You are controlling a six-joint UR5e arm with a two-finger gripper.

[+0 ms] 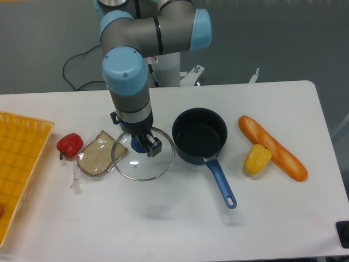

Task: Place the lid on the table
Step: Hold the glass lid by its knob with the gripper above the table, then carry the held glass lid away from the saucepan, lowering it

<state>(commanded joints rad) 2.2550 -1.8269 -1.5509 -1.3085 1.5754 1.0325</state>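
The lid is round clear glass with a thin metal rim and a dark blue knob at its centre. My gripper comes down from above and is shut on the knob. The lid hangs roughly level, just left of the dark blue saucepan, and its left edge overlaps the bagged bread. It is well above the white table. The arm hides the back part of the rim.
A slice of bread in a clear bag and a red pepper lie left of the lid. A yellow-orange grid tray is at the far left. The saucepan's blue handle points toward the front. A baguette and yellow corn lie on the right.
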